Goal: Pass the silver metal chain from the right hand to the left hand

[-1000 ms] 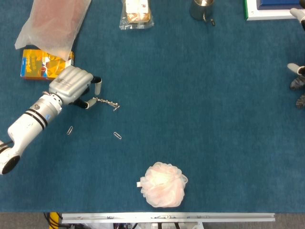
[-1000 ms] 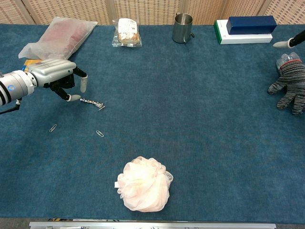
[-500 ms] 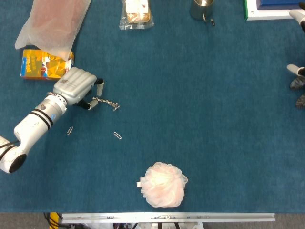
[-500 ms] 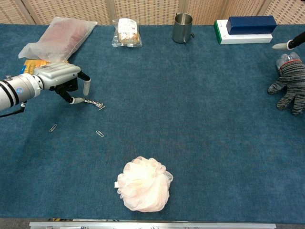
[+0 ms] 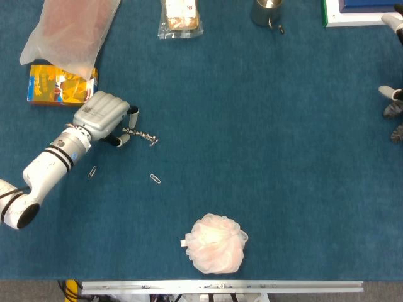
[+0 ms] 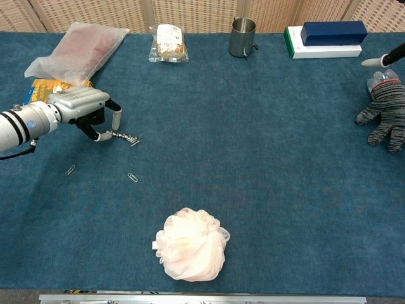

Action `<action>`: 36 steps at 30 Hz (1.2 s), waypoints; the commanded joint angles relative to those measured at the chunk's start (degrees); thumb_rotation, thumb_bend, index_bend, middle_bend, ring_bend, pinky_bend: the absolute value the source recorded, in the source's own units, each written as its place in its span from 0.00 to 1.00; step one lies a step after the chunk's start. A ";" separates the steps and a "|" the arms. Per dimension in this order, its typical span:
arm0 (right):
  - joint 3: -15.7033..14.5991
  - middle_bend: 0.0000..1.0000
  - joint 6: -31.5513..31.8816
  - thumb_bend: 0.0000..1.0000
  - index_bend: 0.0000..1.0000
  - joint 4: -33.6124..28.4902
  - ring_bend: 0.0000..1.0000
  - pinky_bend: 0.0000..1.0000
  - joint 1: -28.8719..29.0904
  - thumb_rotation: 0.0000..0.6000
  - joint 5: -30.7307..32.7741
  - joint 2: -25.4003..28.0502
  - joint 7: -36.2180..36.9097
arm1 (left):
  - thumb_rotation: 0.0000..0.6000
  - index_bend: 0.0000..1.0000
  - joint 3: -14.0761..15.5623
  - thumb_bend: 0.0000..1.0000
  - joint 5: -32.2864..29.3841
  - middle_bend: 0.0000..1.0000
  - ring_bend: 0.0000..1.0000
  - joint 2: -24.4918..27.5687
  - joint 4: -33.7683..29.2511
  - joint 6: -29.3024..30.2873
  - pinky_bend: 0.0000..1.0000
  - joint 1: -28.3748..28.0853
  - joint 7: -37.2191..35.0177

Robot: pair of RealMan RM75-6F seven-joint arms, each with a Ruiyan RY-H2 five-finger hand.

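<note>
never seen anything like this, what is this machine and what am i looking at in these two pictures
It is a robot with two arms, each ending in a robot hand, steered by a person. One picture looks straight down from its head, the other forward from its chest.

The left robot hand reaches over a blue table, its fingertips at the end of a small silver chain lying flat; a firm grip cannot be confirmed. Of the right robot hand, only fingertips show at the far edge.

Also on the table: two paper clips, a pink bath sponge, a metal cup, a striped glove, boxes and snack bags.
</note>
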 commanded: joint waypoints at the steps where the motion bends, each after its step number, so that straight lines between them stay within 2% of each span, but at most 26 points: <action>1: -0.02 0.03 -0.03 0.00 0.13 0.07 0.00 0.03 0.00 1.00 -0.03 -0.03 0.12 | 1.00 0.48 -0.14 0.30 -0.68 1.00 1.00 -0.26 0.24 -0.19 1.00 0.08 1.05; 14: -0.33 0.03 -0.45 0.00 0.13 0.80 0.00 0.03 0.11 1.00 -0.37 -0.57 0.93 | 1.00 0.48 -0.90 0.30 -4.52 1.00 1.00 -0.41 -0.70 -2.16 1.00 0.06 5.72; 36: -0.59 0.03 -0.35 0.00 0.13 1.20 0.00 0.03 -0.18 1.00 -0.81 -0.47 2.03 | 1.00 0.50 -1.69 0.30 -6.78 1.00 1.00 -1.17 -1.01 -2.87 1.00 -0.10 8.30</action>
